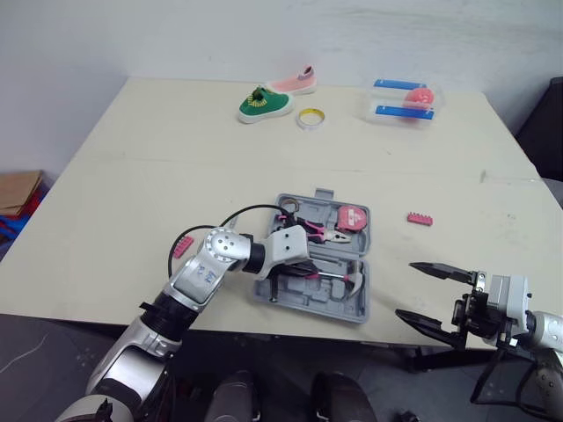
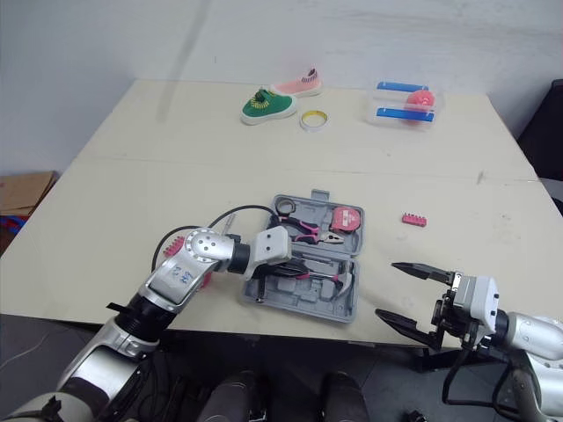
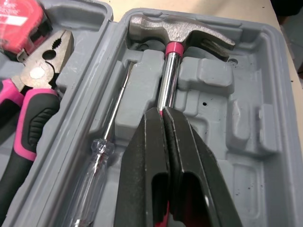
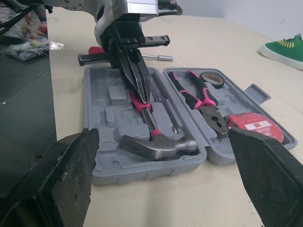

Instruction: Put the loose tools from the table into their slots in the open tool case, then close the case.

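Observation:
The grey tool case (image 1: 303,297) lies open near the table's front edge. My left gripper (image 3: 162,111) reaches into its near half and is shut, empty, over the pink grip of the hammer (image 3: 182,29), which lies in its moulded slot. A clear-handled screwdriver (image 3: 102,146) lies beside the hammer. Pink-handled pliers (image 3: 35,90) and a pink tape measure (image 1: 354,217) sit in the other half. One pink bit holder (image 1: 420,218) lies loose on the table right of the case, and another pink piece (image 1: 181,246) lies left of it. My right gripper (image 1: 407,290) hangs open just inside the front edge, right of the case.
At the table's far side are a green shoe (image 1: 263,105), a pink shoe (image 1: 295,83), a yellow tape roll (image 1: 310,118) and a clear box with blue strips (image 1: 402,101). A small metal bit (image 4: 156,57) lies just left of the case. Cardboard (image 1: 18,189) sits on the floor to the left.

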You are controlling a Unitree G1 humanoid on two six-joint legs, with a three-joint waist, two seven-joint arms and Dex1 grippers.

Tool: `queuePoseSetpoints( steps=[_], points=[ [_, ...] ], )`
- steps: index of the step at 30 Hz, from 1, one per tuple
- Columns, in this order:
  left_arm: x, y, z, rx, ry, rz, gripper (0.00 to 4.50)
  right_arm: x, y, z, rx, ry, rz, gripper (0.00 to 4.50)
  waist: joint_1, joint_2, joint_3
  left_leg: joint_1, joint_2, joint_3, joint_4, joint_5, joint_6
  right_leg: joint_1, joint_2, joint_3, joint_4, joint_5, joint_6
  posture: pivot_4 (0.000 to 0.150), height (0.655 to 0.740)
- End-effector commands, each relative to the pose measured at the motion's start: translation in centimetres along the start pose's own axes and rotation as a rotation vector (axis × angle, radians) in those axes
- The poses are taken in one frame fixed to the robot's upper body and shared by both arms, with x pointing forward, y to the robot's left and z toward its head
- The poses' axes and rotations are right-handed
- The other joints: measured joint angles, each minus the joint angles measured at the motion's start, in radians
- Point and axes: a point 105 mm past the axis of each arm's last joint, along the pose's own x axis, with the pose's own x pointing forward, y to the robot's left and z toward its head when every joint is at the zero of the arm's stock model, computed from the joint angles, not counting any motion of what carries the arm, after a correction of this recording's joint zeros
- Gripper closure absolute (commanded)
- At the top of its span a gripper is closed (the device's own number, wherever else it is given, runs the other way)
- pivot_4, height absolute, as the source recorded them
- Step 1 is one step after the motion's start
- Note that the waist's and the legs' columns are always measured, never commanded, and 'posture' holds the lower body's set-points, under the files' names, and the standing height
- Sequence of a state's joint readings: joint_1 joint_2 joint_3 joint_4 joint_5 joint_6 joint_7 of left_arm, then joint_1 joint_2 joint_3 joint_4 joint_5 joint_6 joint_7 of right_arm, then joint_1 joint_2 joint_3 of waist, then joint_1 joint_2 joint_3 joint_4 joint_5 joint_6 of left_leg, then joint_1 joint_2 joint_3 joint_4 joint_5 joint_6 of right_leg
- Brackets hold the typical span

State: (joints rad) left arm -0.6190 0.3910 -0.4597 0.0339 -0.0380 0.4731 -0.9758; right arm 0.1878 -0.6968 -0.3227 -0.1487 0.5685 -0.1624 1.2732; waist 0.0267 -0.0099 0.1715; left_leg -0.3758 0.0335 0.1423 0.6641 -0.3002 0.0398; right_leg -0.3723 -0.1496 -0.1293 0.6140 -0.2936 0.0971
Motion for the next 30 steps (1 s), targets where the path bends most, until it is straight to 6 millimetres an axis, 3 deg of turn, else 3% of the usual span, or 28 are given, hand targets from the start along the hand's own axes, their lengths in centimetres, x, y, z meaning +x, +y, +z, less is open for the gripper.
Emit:
queuePoseSetpoints(
  steps=[1, 8, 12, 16, 22, 26, 30],
  points=[
    [1.3, -2.4, -7.9, -0.206, 0.270, -0.043, 4.48, 0.0, -0.1, 0.3, -0.026, -0.013, -0.008, 0.00, -0.001, 0.002, -0.005, 0.003, 0.001, 0.000, -0.001, -0.001, 0.000, 0.004, 0.001, 0.000, -0.003, 0.000, 0.000, 0.150, 0.7400],
    [1.5, -3.3, -8.7, -0.149, 0.313, -0.082, 4.48, 0.5, -0.3, 0.0, -0.029, -0.019, -0.014, 0.00, -0.001, 0.006, -0.023, 0.009, 0.005, 0.000, -0.003, -0.004, -0.002, 0.010, 0.002, 0.000, -0.009, -0.001, -0.002, 0.150, 0.7400],
    [1.8, -0.9, -4.7, -0.084, 0.080, 0.023, 4.48, 0.6, -0.3, -0.1, -0.034, -0.019, -0.022, 0.00, 0.002, 0.009, -0.024, 0.008, 0.005, -0.001, -0.004, -0.004, -0.002, 0.010, 0.002, 0.000, -0.012, -0.003, -0.005, 0.150, 0.7400],
    [0.2, 0.0, -0.2, 0.034, -0.179, 0.043, 4.48, -0.1, -1.0, -0.2, -0.052, -0.004, -0.045, 0.00, 0.000, 0.010, -0.020, 0.005, 0.004, 0.000, -0.004, -0.004, -0.001, 0.007, 0.001, 0.000, -0.013, -0.004, -0.006, 0.150, 0.7400],
    [-6.8, 1.7, 4.5, 0.178, -0.542, 0.212, 4.48, -2.4, -2.7, -0.2, -0.107, 0.048, -0.088, 0.00, -0.006, 0.011, -0.006, -0.012, 0.004, 0.003, -0.003, 0.003, -0.002, -0.012, 0.002, 0.001, -0.008, 0.000, -0.001, 0.150, 0.7400],
    [-10.8, 1.8, 3.8, 0.185, -0.547, 0.293, 4.48, -3.9, -3.8, -0.2, -0.135, 0.077, -0.114, 0.00, -0.006, 0.011, -0.003, -0.014, 0.004, 0.005, -0.003, 0.003, -0.002, -0.015, 0.004, -0.002, -0.007, 0.000, -0.001, 0.150, 0.7400],
    [-16.5, 2.2, 0.7, 0.115, -0.458, 0.475, 2.76, -5.6, -5.3, -0.1, -0.169, 0.104, -0.163, 0.00, -0.020, 0.009, 0.004, -0.013, 0.003, 0.007, -0.002, 0.003, 0.001, -0.016, 0.004, -0.004, -0.006, 0.001, 0.002, 0.150, 0.7400]
  ],
)
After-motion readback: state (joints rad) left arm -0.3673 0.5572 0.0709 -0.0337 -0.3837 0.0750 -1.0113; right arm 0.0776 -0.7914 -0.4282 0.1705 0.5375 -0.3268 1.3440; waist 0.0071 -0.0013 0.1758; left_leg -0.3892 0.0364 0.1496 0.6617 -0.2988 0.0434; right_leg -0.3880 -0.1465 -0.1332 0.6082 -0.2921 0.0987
